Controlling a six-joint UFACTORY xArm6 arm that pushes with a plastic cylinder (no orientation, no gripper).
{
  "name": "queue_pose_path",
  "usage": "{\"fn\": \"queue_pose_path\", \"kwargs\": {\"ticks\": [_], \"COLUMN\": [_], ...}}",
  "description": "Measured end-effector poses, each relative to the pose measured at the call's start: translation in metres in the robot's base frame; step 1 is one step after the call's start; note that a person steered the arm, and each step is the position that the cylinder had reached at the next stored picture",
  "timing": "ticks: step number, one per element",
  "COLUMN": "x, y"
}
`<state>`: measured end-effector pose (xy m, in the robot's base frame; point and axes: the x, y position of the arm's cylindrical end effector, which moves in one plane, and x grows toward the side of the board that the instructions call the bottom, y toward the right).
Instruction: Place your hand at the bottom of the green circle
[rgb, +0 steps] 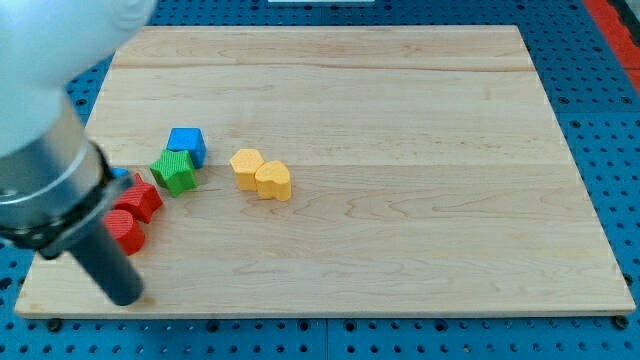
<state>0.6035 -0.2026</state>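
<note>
No green circle shows in the camera view; the only green block I see is a star-shaped one (174, 172) left of the board's middle. My arm covers the view's left edge and may hide blocks there. The dark rod slants down to my tip (125, 299) near the board's bottom left corner. The tip is just below a round red block (128, 231) and well below the green star.
A blue cube (187, 143) touches the green star's top right. A second red block (141, 197) lies above the round red one. Two yellow blocks (246, 167) (273, 181) sit together to the right. A sliver of blue block (120, 173) peeks out beside my arm.
</note>
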Motion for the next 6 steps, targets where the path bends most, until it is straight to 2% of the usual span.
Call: {"fn": "queue_pose_path", "kwargs": {"ticks": [4,6], "x": [-0.027,-0.066], "y": [-0.028,-0.039]}}
